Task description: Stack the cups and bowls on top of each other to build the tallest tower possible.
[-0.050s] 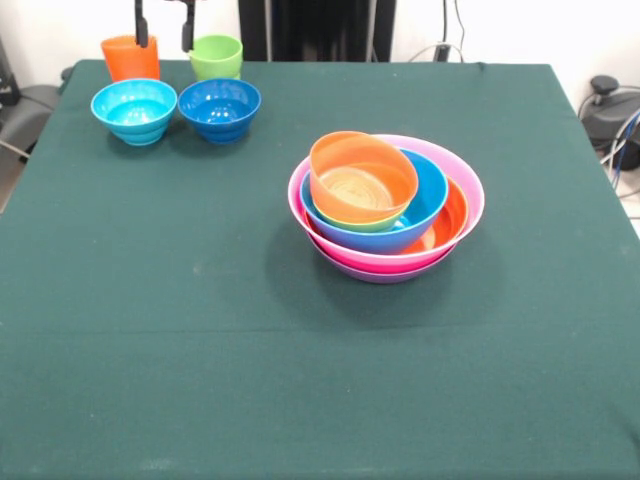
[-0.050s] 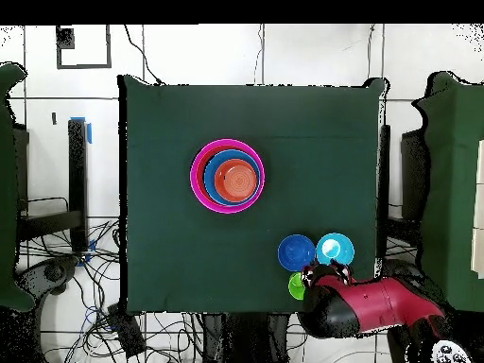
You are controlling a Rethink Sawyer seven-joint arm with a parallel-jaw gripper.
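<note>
While gripper (image 1: 163, 38) hangs open between orange plastic tumbler (image 1: 129, 57) and lime tumbler (image 1: 216, 56), 11 o'clock, we judge tumblers light, slick; pinch rim.

lab | green-clothed table (image 2: 189, 189); tangled cables (image 2: 85, 312) on tiled floor (image 2: 312, 52)

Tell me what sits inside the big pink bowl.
Nested in the pink bowl: a large orange bowl, a blue bowl, a sliver of lime green rim, and a tilted small orange bowl on top. A purple bowl sits underneath. Their lower parts are hidden.
</note>
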